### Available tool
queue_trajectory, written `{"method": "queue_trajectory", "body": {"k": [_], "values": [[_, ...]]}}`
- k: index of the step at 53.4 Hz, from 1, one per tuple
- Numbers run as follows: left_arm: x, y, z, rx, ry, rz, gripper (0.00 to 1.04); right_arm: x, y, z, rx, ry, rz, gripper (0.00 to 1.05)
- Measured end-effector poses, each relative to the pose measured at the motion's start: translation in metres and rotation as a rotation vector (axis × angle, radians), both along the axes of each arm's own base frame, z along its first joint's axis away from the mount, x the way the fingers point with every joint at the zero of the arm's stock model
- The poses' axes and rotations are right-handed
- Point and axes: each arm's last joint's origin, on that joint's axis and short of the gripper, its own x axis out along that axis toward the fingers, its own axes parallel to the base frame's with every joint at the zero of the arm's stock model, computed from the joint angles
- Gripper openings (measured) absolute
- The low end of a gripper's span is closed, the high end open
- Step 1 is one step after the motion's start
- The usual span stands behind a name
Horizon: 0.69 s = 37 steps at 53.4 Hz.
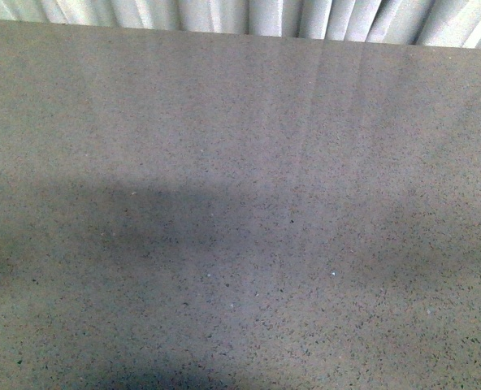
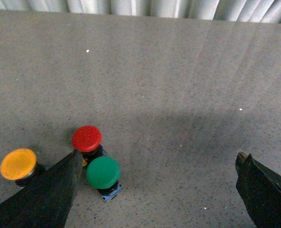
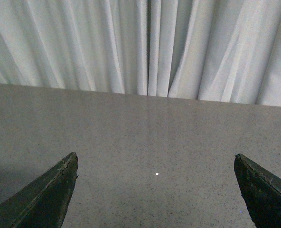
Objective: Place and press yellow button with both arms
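The yellow button (image 2: 18, 164) stands on the grey speckled table in the left wrist view, outside one finger (image 2: 50, 194) of my left gripper (image 2: 158, 157). The left gripper is open and empty above the table, and the button sits beside it, not between the jaws. My right gripper (image 3: 155, 160) is open and empty over bare table, facing the curtain. Neither the arms nor the button show in the front view.
A red button (image 2: 87, 138) and a green button (image 2: 102, 172) on a blue-grey base stand close together next to the yellow one, just inside the left finger. White curtain (image 3: 145, 45) hangs behind the table's far edge (image 1: 240, 36).
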Motion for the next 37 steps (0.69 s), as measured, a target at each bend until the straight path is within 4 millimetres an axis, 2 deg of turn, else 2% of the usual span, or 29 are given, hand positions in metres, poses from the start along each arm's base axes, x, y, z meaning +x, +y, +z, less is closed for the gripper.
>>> {"method": "queue_trajectory", "body": {"k": [4, 8, 14, 23, 37], "values": [[0.024, 0.013, 0.006, 0.023, -0.014, 0.053, 0.96, 0.0, 0.0, 0.0, 0.0, 0.0, 0.0, 0.96], [0.047, 0.034, 0.0, 0.032, -0.007, 0.166, 0.96, 0.0, 0.0, 0.0, 0.0, 0.0, -0.001, 0.96], [0.074, 0.065, -0.023, 0.049, 0.052, 0.306, 0.96, 0.0, 0.0, 0.0, 0.0, 0.0, 0.0, 0.96], [0.085, 0.086, -0.049, 0.056, 0.128, 0.365, 0.96, 0.0, 0.0, 0.0, 0.0, 0.0, 0.0, 0.96], [0.093, 0.101, -0.066, 0.05, 0.159, 0.402, 0.96, 0.0, 0.0, 0.0, 0.0, 0.0, 0.0, 0.96]]}}
